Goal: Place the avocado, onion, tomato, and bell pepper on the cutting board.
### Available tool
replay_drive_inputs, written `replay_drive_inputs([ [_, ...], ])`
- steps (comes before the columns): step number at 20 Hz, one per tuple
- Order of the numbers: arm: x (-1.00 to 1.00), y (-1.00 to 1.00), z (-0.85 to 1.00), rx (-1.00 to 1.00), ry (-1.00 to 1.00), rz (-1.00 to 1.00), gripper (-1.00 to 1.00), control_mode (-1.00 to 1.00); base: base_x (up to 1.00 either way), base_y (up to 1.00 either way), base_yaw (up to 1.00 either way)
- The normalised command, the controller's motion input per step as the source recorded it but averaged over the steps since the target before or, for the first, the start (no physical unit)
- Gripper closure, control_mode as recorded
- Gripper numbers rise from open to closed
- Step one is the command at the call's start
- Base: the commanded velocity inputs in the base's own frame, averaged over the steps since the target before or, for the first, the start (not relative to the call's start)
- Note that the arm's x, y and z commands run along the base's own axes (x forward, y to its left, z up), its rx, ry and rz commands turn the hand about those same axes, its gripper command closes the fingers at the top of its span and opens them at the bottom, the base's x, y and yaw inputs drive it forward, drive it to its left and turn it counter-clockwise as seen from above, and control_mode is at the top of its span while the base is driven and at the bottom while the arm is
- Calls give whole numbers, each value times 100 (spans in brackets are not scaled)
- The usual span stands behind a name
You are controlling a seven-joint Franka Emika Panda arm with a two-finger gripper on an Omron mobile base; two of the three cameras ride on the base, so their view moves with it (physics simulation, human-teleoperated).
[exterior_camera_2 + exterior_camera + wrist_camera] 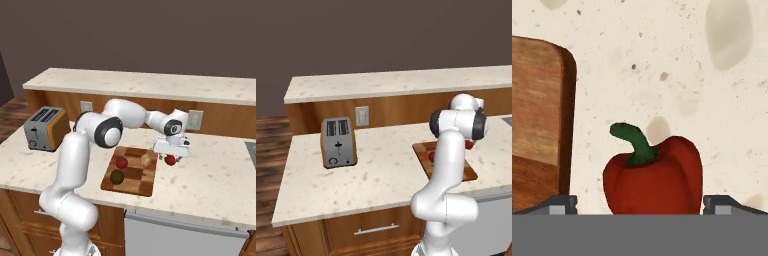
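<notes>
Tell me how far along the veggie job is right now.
Done: the avocado, tomato and onion lie on the cutting board. In hand: the open gripper hangs over the bell pepper, which sits on the counter beside the board, ungripped. Left: grasp it and move it onto the board.

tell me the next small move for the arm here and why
Probably lower a little and close the fingers on the bell pepper. The gripper is open right above it, a fingertip on each side in the hand view, and the pepper sits on the counter beside the cutting board, where the avocado, onion and tomato already lie.
</notes>
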Motion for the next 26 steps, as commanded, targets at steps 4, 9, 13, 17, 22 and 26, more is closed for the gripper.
replay_drive_inputs([
  [4,9,3,-31,0,7,0,-100,-100,0,0,0],
  [9,0,14,-42,0,12,0,100,-100,0,0,0],
  [13,-1,0,18,0,0,0,100,-100,0,0,0],
  [17,-11,51,66,0,-2,4,100,-100,0,0,0],
  [22,-29,88,76,0,0,8,100,-100,0,0,0],
  [26,-60,74,58,0,0,9,100,-100,0,0,0],
])
